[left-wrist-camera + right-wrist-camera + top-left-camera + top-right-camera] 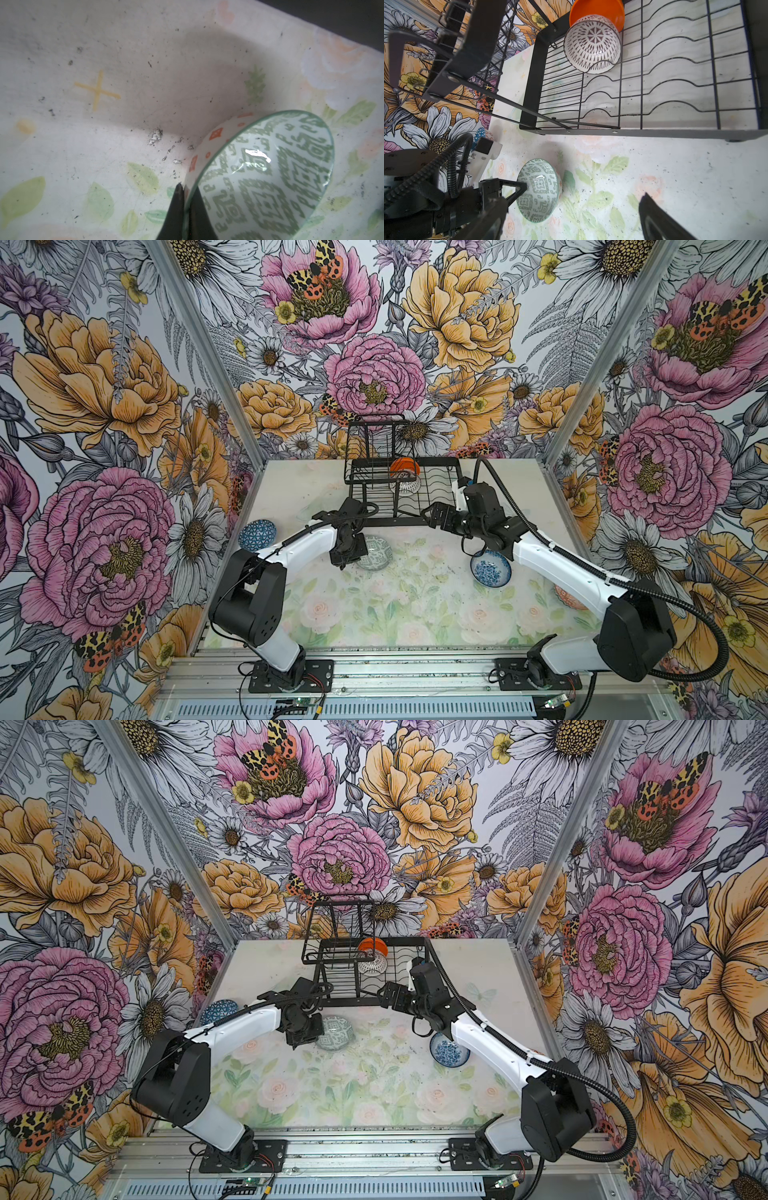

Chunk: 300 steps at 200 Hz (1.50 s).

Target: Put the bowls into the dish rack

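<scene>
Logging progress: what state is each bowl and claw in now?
orange bowl: on edge in dish rack
lattice bowl: same
grey-green bowl: rim pinched
blue geometric bowl: upright on table
floral bowl: upright on table
red-orange bowl: mostly hidden by right arm
left claw: shut on grey-green bowl
right claw: open, empty

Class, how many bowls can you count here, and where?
6. Orange bowl and white lattice bowl in the dish rack; green bowl in the left gripper; blue geometric bowl far left; floral bowl and red-orange bowl, partly hidden, by the right arm.

Dish rack (395,519) at back, two bowls (405,486) inside (others (490,569) in front)
</scene>
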Motion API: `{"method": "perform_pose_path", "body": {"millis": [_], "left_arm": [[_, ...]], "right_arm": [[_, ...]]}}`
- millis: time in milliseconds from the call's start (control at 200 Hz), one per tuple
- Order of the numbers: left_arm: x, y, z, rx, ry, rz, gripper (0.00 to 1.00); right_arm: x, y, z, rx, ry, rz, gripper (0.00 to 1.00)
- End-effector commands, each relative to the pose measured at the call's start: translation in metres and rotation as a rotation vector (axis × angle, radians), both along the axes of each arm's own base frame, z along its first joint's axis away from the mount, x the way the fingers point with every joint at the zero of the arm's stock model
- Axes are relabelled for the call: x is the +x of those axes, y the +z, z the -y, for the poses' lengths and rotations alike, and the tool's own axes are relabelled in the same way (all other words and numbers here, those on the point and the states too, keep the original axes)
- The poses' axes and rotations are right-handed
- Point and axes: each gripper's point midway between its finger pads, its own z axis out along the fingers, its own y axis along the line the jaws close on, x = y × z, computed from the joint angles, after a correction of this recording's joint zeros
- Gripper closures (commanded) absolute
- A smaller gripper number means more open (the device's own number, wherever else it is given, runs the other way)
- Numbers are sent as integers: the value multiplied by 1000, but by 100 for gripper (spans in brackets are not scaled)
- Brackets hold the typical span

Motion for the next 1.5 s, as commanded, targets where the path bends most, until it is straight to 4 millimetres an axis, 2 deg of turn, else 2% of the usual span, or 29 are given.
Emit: {"method": "perform_pose_path", "body": {"millis": [0, 240, 325, 365, 475, 650, 781, 911, 1026, 1176, 1301, 1496], "left_arm": [[7, 39, -3, -11, 28, 137, 100], [7, 115, -15, -45, 76, 389, 100], [6, 152, -21, -75, 114, 495, 100], [8, 171, -31, -63, 152, 563, 100], [13, 224, -44, -69, 215, 721, 100], [31, 307, -52, -103, 280, 964, 100], [49, 355, -51, -132, 328, 1151, 100], [67, 393, -39, -157, 323, 1354, 100], [90, 408, -23, -137, 298, 1434, 100], [114, 414, -2, -116, 268, 1515, 100], [128, 418, 14, -97, 238, 1581, 100], [142, 422, 27, -110, 245, 1652, 100]], "right_arm": [[8, 31, 2, 57, -21, 48, 1], [21, 71, 6, 125, -56, 103, 1], [28, 93, 12, 154, -89, 138, 1], [32, 104, 14, 166, -109, 157, 1], [44, 141, 17, 217, -147, 211, 1], [65, 207, 4, 365, -167, 258, 1], [80, 254, -8, 487, -170, 276, 1], [88, 299, -27, 602, -141, 296, 1], [85, 335, -44, 698, -111, 313, 1], [77, 357, -62, 794, -96, 286, 1], [72, 363, -71, 847, -106, 250, 1], [74, 351, -83, 885, -125, 174, 1]]}}
